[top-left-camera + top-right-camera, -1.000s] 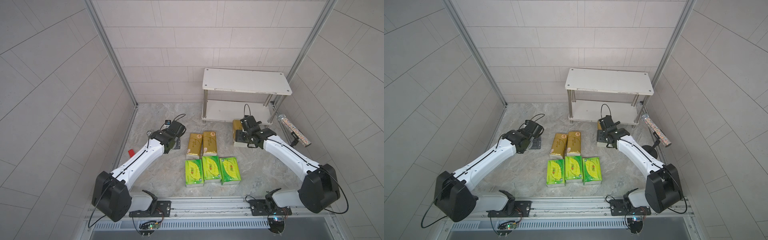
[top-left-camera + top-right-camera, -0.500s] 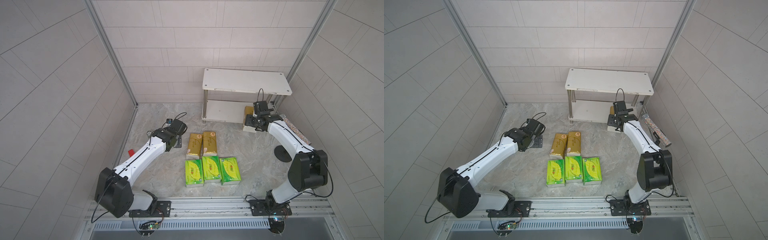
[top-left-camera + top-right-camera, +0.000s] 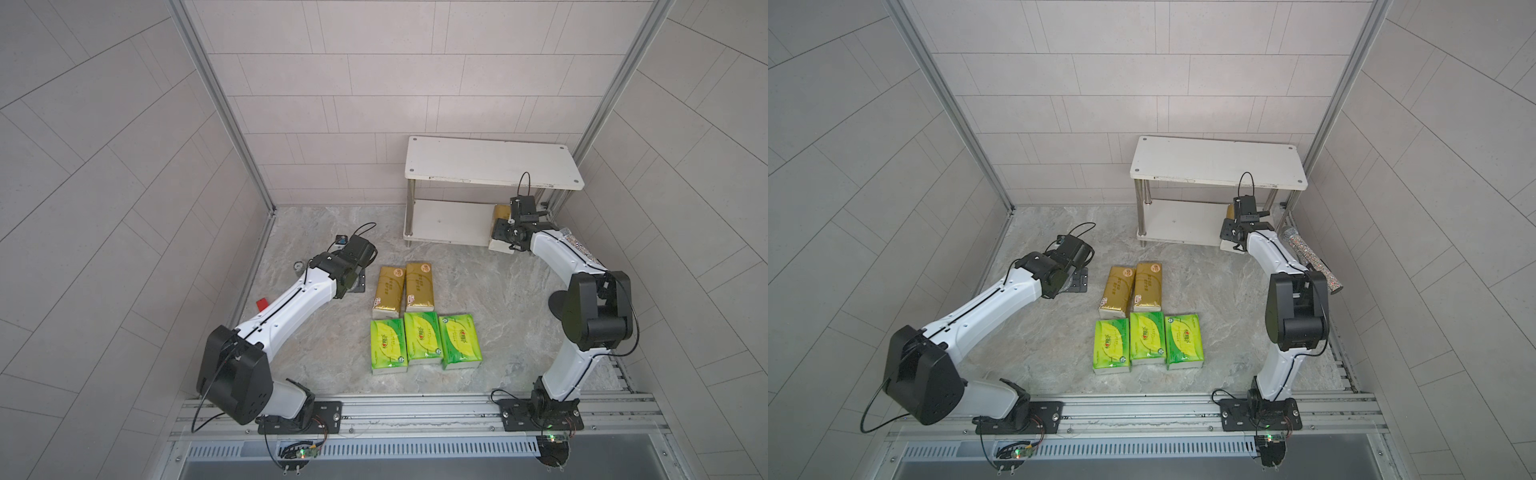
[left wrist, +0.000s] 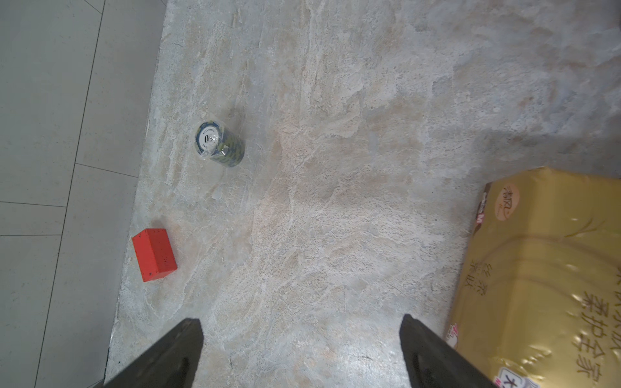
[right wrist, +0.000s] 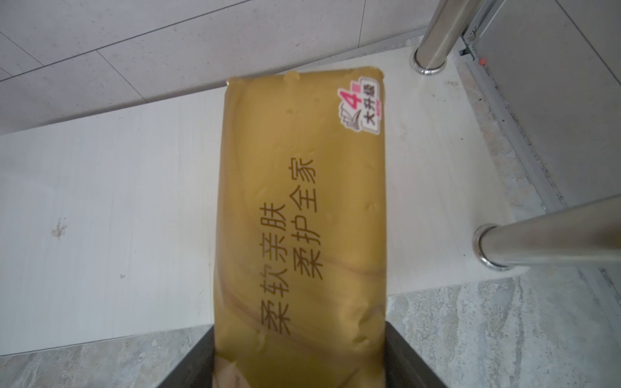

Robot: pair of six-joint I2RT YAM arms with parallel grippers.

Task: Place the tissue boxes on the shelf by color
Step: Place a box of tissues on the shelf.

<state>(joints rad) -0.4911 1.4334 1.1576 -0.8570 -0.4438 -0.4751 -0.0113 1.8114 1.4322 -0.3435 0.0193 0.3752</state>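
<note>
At the right end of the shelf's lower board (image 3: 449, 224), the right end effector (image 5: 299, 356) is gripping a gold pack (image 5: 302, 201) by its near end, with the jaws lying flush against both long sides. The far end is resting on the white board just beside the front post (image 5: 537, 248) and the rear post (image 5: 433, 33). The near end is hanging out past the board's front edge, above the counter (image 3: 478, 291), so a release here is risking the soft pack sagging, tipping forward and sliding off. It could also be getting dragged back out if the wrapper is clinging to a jaw during withdrawal. The pack is sitting slightly askew to the board's edge too, probably eating into room that the loose gold packs (image 3: 388, 289) will be needing on this tier. Pushing deeper is carrying its own danger, since the wrist is working near the upper board (image 3: 490, 162) and the front post, where a knock could be shifting the light rack. The green packs (image 3: 423, 338) are lying on the counter, well apart from the shelf. The left end effector (image 4: 302, 336) is hanging wide open and empty over bare counter just beside a loose gold pack, where a careless descent could be nudging that neat row
</note>
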